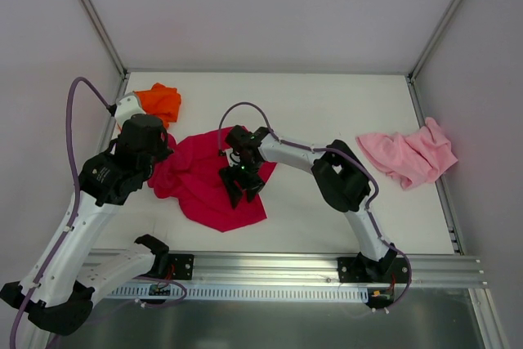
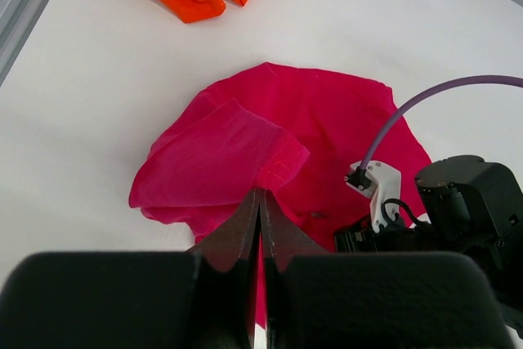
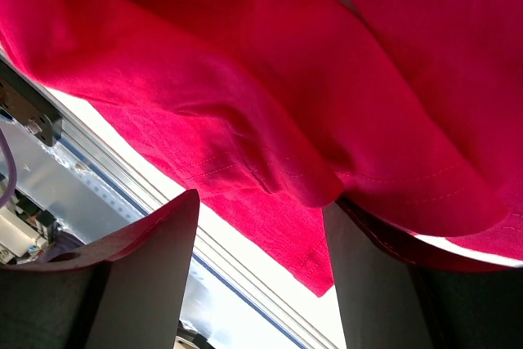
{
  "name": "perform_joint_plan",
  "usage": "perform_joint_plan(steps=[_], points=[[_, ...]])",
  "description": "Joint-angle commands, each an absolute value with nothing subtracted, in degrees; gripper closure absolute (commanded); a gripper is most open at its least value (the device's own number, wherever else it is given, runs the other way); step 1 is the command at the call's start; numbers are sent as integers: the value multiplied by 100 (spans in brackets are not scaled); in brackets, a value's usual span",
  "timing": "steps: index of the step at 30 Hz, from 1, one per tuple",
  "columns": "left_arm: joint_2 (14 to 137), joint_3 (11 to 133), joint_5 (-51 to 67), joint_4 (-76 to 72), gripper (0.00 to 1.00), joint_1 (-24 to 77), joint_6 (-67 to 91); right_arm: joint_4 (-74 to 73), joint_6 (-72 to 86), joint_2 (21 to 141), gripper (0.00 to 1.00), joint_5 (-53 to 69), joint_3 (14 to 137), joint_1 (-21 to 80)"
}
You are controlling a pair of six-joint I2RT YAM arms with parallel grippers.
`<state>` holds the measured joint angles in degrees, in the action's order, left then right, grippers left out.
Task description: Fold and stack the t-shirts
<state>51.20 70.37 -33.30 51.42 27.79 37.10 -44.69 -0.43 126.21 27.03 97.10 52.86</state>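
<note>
The left jaws were pressed together on a raised fold at the far left edge of the red shirt point(image 2: 327, 120). The right jaws stood spread over the near right part of the same shirt, with a fold of cloth between the fingers point(image 3: 147, 284) but not pinched. The red shirt lay crumpled on the tabletop point(image 1: 327, 112), left of centre, between the two arms. The orange shirt point(image 1: 161, 102) lay bunched at the far left corner, apart from the red one. The pink shirt point(image 1: 409, 157) lay crumpled at the right edge, well apart
</note>
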Motion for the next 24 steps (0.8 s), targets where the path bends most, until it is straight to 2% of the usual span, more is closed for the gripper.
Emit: perform_joint_plan(steps=[1, 14, 24], points=[[5080, 7049, -3454, 5142, 100, 2821, 3788, -4219, 130, 12700, 34, 2690, 9650, 5370], [5089, 6935, -3419, 5010, 100, 2830, 3832, -4948, -132, 12911, 35, 2435, 10968, 5317], [5080, 6935, -3454, 4983, 100, 2830, 3814, -5054, -228, 12929, 36, 2408, 10908, 5291]])
